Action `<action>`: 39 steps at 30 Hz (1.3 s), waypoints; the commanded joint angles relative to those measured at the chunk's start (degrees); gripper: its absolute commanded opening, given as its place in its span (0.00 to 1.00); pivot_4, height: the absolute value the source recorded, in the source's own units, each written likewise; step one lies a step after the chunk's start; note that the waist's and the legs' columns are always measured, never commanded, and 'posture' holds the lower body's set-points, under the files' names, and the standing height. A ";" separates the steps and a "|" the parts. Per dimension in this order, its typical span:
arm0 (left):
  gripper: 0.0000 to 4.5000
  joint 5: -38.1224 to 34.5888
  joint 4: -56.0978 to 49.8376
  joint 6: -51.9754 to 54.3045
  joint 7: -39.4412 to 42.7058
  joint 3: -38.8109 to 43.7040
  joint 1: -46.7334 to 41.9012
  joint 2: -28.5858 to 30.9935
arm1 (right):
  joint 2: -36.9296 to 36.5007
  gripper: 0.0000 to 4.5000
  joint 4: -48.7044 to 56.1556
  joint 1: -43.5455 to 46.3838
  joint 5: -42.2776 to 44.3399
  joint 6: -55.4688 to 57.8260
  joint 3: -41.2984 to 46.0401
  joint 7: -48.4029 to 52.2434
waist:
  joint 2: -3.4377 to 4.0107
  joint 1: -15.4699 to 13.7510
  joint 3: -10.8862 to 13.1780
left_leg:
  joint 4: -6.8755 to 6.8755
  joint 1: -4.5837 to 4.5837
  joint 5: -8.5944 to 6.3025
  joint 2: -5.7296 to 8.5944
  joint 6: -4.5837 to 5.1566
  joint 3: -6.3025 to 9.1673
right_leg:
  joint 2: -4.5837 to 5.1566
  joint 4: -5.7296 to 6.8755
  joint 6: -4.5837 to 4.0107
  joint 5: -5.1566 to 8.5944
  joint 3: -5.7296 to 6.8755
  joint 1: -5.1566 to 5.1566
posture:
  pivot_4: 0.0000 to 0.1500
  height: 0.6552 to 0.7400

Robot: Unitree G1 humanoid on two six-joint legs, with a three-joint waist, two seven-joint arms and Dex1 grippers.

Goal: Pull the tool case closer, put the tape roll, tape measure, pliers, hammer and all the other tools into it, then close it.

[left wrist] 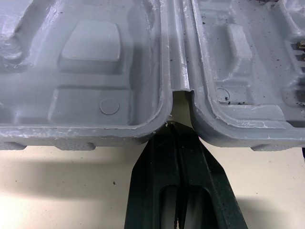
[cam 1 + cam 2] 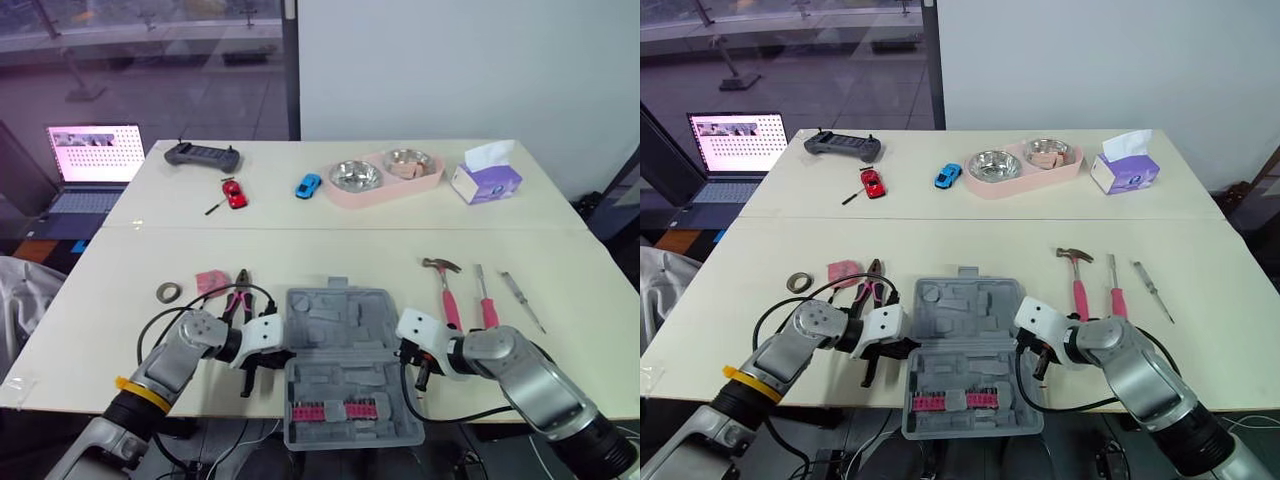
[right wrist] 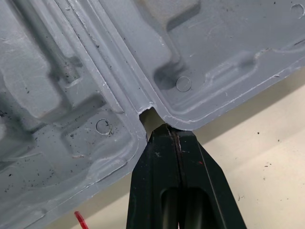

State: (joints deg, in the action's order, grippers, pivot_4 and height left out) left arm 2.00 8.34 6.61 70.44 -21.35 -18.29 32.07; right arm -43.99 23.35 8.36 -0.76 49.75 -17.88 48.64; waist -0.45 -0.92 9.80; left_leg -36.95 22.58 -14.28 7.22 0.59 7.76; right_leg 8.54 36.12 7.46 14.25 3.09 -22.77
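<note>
The grey tool case lies open at the table's front edge, with a row of pink bits in its near half. My left gripper is shut, its tips at the hinge notch on the case's left side. My right gripper is also shut, its tips against the hinge notch on the right side. Left of the case lie the tape roll, a pink tape measure and pink-handled pliers. To the right lie the hammer, a pink-handled screwdriver and a thin metal tool.
Off the table's left edge stands a laptop; on the far table stand a dark controller, a red toy car, a blue toy car, a pink tray with two metal bowls, and a tissue box.
</note>
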 commanded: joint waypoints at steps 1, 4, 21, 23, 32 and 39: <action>0.00 1.03 -2.02 0.71 0.35 -3.33 1.07 -0.64 | -1.05 0.00 5.91 -2.69 2.13 1.53 2.54 -0.40 | 0.00 -0.08 0.00 | 0.00 0.01 -0.01 0.00 0.01 0.00 | 0.01 0.00 0.01 0.01 0.00 0.00 | 1.00 0.97; 0.00 1.88 -3.11 1.65 -0.08 -4.29 1.65 -0.85 | -1.45 0.00 8.37 -5.24 2.93 3.18 3.92 -1.23 | 0.00 -0.14 0.00 | 0.00 0.01 -0.03 0.01 0.05 0.00 | 0.02 -0.04 0.02 0.01 0.00 0.01 | 1.00 0.97; 0.00 1.22 -1.04 3.33 -1.45 -2.04 0.32 0.80 | -2.01 0.00 9.22 -5.73 4.72 4.73 4.31 -4.05 | 0.04 0.06 -0.02 | -0.01 -0.02 -0.04 0.00 0.05 -0.01 | 0.01 -0.03 0.05 0.03 0.00 0.04 | 1.00 0.97; 0.00 1.15 -0.48 3.12 -1.82 -2.08 -0.04 0.78 | -2.31 0.00 8.96 -5.89 4.71 4.45 4.24 -4.18 | 0.04 0.05 -0.02 | -0.01 -0.03 -0.03 -0.01 0.05 -0.01 | 0.01 -0.03 0.05 0.04 0.00 0.04 | 1.00 0.97; 0.00 0.91 -0.08 2.75 -2.21 -2.33 0.38 0.96 | -2.94 0.00 7.57 -4.77 4.89 3.78 4.02 -4.43 | 0.04 0.05 -0.03 | -0.01 -0.04 -0.03 -0.01 0.05 -0.01 | 0.01 -0.03 0.05 0.03 0.00 0.04 | 1.00 0.97; 0.00 1.19 0.51 2.62 -2.33 -2.22 0.31 1.64 | -3.17 0.00 6.72 -4.94 4.79 3.38 3.68 -4.35 | 0.04 0.06 -0.03 | -0.01 -0.03 -0.03 -0.01 0.05 -0.01 | 0.01 -0.03 0.05 0.03 0.00 0.04 | 1.00 0.97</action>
State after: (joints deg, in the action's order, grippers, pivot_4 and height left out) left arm 1.46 6.74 9.05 69.70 -23.39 -18.51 32.57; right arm -46.25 29.58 2.93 3.59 54.07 -14.24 44.25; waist -0.40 -0.87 9.78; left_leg -36.96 22.54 -14.31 7.20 0.63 7.75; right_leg 8.55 36.08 7.51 14.29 3.09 -22.73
